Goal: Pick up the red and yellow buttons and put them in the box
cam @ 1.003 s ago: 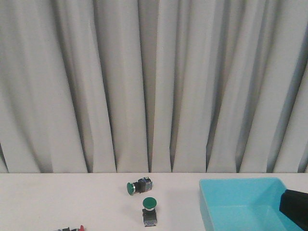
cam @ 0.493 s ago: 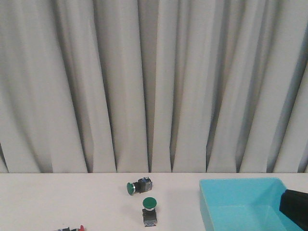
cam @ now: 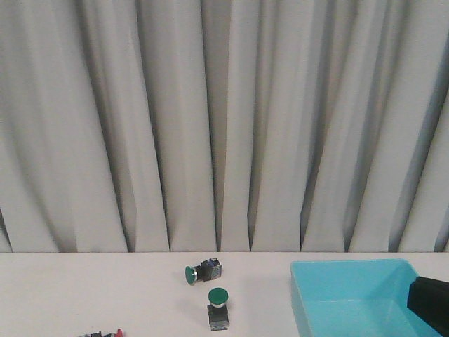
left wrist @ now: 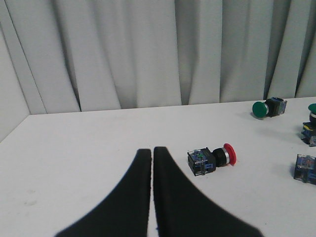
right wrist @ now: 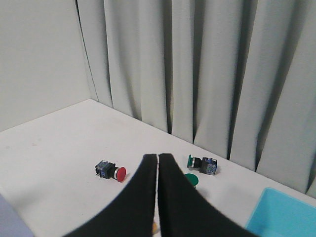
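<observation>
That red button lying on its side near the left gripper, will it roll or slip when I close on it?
The red button lies on its side, its round cap touching the table, so a nudge would probably pivot or roll it around that cap. Its blocky body looks flat-sided, likely a steadier place to pinch than the domed cap. It seems rigid and small, probably light.

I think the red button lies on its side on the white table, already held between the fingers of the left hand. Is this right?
Not quite. The red button lies on its side on the white table, but untouched: the left wrist view shows the left hand shut on nothing, apart from it.
</observation>
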You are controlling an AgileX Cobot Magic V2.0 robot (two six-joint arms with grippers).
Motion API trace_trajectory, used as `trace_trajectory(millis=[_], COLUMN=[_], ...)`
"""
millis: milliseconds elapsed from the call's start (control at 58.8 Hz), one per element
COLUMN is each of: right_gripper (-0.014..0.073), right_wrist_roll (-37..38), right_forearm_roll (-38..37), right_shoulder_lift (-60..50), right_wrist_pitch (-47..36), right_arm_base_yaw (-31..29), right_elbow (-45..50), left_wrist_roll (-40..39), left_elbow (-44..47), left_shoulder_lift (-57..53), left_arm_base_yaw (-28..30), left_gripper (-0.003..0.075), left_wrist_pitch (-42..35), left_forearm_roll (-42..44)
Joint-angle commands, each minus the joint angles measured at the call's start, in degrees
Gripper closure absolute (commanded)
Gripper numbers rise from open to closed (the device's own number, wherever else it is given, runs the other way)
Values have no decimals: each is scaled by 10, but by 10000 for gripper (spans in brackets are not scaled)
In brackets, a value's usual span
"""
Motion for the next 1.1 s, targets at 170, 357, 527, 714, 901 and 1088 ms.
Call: trace_trajectory(millis=[170, 357, 527, 714, 901, 1088], right_gripper=[598, 598, 598, 598, 598, 598], right_wrist_roll=[-5, 17, 199, 492, 742, 788], right_forearm_roll=[8, -56, -191, -450, -669, -725], right_shoulder_lift=[-39, -125, -220, -307, -370, -375], right_wrist_pitch=[-11, -41, -130, -236, -344, -472], right_arm_base_yaw=[-3, -3, -3, -3, -3, -3], right_elbow=[-12, 88, 178, 226, 291, 369], left_wrist_roll=[-3, -3, -3, -3, -3, -3], left_elbow=[15, 15, 15, 15, 15, 15], left_shoulder_lift=[-9, -9, -9, -9, -9, -9], left_arm_base_yaw=[1, 1, 1, 1, 1, 1], left_gripper=[727, 727, 727, 727, 727, 727], left_wrist_pitch=[-44, -44, -44, -44, -44, -44], left_forearm_roll=[-5, -5, -5, -5, -5, -5])
